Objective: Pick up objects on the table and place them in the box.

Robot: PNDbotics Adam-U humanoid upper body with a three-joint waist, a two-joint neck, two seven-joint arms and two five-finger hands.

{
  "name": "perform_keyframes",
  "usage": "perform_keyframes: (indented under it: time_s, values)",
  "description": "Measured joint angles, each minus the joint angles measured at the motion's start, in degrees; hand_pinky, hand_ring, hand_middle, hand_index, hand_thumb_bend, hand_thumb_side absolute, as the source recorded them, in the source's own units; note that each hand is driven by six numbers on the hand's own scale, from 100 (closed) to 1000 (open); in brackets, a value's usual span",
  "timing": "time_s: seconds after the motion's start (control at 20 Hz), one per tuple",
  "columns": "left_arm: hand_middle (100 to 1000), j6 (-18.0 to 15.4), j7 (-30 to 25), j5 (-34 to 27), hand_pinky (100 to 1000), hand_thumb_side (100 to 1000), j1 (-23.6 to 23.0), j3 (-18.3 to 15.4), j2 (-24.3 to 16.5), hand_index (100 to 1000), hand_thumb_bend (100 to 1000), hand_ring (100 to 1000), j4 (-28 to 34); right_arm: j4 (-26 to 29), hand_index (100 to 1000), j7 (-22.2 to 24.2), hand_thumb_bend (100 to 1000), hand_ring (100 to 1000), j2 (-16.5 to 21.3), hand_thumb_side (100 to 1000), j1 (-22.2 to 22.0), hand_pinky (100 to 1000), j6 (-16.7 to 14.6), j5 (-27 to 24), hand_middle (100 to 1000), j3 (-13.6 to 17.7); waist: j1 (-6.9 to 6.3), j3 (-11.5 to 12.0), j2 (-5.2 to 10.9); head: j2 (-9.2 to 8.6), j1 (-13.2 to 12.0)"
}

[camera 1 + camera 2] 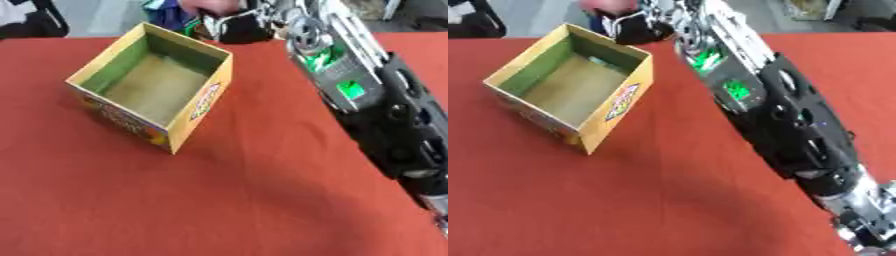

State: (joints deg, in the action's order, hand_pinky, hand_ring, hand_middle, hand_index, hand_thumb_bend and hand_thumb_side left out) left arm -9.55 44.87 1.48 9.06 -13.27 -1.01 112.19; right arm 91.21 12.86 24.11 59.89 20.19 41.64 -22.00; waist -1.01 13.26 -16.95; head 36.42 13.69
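While the right arm stretches diagonally across the red tabletop (219, 200), we see its right hand (636, 27) just beyond the box's far corner; whether its fingers are curled we cannot tell. We see the yellow box (188, 117) upright and open-topped, its interior showing only a bare floor.

right hand (636, 27) blurred, fingers perhaps curled

A rust-red cloth-like surface covers the worktop (227, 200) from edge to edge. An open yellow cardboard box (194, 107) stands directly on it toward the far left, turned at an angle, its greenish inner walls and bare floor showing, with printed lettering on its outer sides
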Motion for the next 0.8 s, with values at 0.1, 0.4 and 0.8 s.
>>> perform_keyframes:
  time_s: [0.1, 0.4, 0.8]
  values:
    - [238, -0.06, -0.16, -0.12, 208, 492, 0.00, 0.13, 0.00, 338, 100, 252, -0.01, -4.47, 552, -1.55, 100, 480, -2.73, 100, 1.34, 265, -0.15, 0.87, 439, -0.53, -0.22, 0.34, 0.00, 0.05, 0.47]
    - [237, -0.17, -0.73, -0.57, 208, 488, 0.00, 0.50, 0.00, 337, 100, 251, -0.22, -19.28, 556, -6.26, 100, 487, -10.03, 100, 3.18, 272, -1.25, 5.20, 443, -0.95, -0.37, 1.30, -0.09, 0.07, 1.51]
    - [237, -0.13, -1.10, -1.01, 208, 488, 0.01, 0.81, 0.00, 336, 100, 251, -0.34, -32.35, 626, -8.59, 100, 545, -15.18, 100, 3.64, 343, -5.89, 10.44, 479, -0.80, -0.30, 2.07, -0.38, -0.03, 1.82]
